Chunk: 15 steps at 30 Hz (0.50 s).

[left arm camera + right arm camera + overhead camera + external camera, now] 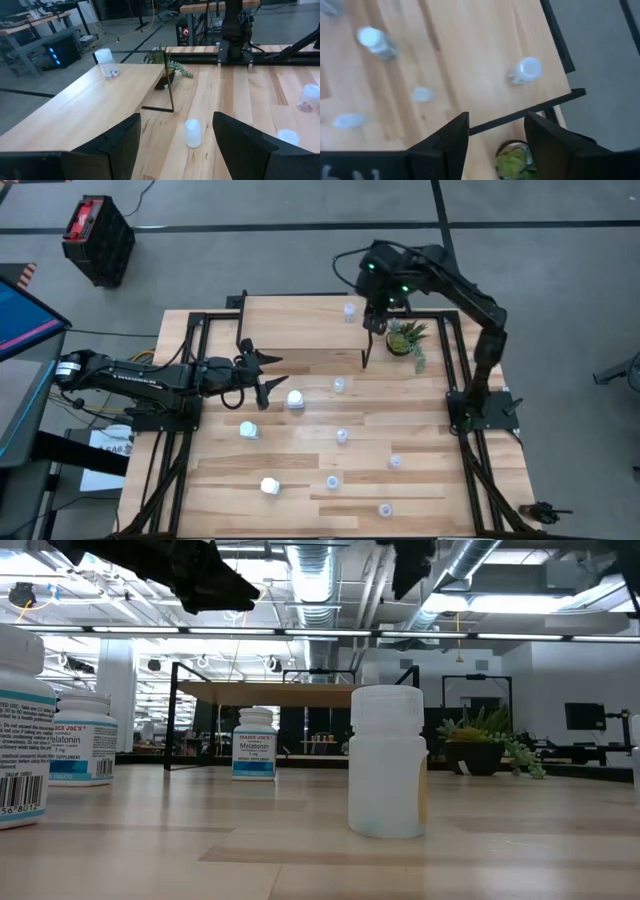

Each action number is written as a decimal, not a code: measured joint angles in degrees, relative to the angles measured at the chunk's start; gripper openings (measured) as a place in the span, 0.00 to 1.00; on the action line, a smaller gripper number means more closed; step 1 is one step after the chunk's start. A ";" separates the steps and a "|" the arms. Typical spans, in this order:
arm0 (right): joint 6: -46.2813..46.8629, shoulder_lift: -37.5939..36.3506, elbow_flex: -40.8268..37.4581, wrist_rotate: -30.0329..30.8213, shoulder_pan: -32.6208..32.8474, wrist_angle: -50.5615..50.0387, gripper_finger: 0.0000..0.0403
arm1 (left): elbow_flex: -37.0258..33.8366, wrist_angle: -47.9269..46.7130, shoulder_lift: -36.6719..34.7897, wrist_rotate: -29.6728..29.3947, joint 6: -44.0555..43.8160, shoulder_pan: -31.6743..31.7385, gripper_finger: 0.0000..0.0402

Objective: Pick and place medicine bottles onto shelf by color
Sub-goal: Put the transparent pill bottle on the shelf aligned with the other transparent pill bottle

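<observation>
my left arm reaches in flat from the left edge of the worktop, stretched nearly level, its left hand (262,374) spread wide with nothing between the fingers (117,145). my right arm rises from its base at the right side, elbow bent back toward the far edge, right hand (376,321) pointing down, fingers (451,137) apart and empty.

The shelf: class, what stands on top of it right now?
One translucent bottle stands on the shelf, near its far corner. The right gripper hangs over the shelf's plant-side edge, covering part of it.
</observation>
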 joint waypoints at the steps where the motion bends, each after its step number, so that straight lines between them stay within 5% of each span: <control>1: 0.85 -1.20 -1.00 -0.08 0.75 -0.08 0.52 | -0.02 -0.24 0.00 0.01 -0.02 0.00 0.59; 15: 28.43 -20.78 -26.31 -0.10 23.15 -0.01 0.50 | -0.02 -3.57 0.02 0.38 -3.40 0.00 0.59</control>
